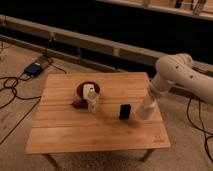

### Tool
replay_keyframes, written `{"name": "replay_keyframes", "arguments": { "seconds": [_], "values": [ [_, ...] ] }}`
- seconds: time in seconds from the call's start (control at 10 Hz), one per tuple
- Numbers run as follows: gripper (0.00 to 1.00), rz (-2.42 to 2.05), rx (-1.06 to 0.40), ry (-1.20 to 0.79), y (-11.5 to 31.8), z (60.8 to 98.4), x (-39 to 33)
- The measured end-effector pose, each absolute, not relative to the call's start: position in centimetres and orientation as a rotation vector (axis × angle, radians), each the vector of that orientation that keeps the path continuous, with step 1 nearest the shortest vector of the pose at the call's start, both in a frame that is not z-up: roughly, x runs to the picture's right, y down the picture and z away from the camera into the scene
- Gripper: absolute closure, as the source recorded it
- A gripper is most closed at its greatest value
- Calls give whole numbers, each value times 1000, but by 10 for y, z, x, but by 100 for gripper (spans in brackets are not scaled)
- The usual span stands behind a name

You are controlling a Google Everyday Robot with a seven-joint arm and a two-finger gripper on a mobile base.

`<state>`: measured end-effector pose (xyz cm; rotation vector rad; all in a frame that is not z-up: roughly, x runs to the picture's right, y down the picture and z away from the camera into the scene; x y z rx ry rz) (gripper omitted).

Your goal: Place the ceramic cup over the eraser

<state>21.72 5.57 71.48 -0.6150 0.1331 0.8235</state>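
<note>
The white arm (175, 75) bends high at the elbow, its forearm sloping steeply down. The gripper (144, 106) hangs well above the table, just beside the eraser (124, 111), on its right in the view.
</note>
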Motion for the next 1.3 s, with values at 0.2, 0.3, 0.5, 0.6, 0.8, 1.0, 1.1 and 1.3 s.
{"name": "replay_keyframes", "arguments": {
  "seconds": [0.2,0.3,0.5,0.6,0.8,1.0,1.1,1.3],
  "values": [
    [100,773,-575,106,24,706,205],
    [100,737,-554,89,5,699,196],
    [100,688,-528,68,-18,691,183],
    [100,674,-528,62,-23,687,178],
    [100,651,-554,38,-22,680,162],
    [100,654,-605,18,-3,676,147],
    [100,662,-627,10,6,677,143],
    [100,680,-672,-4,27,683,136]
  ]
}}
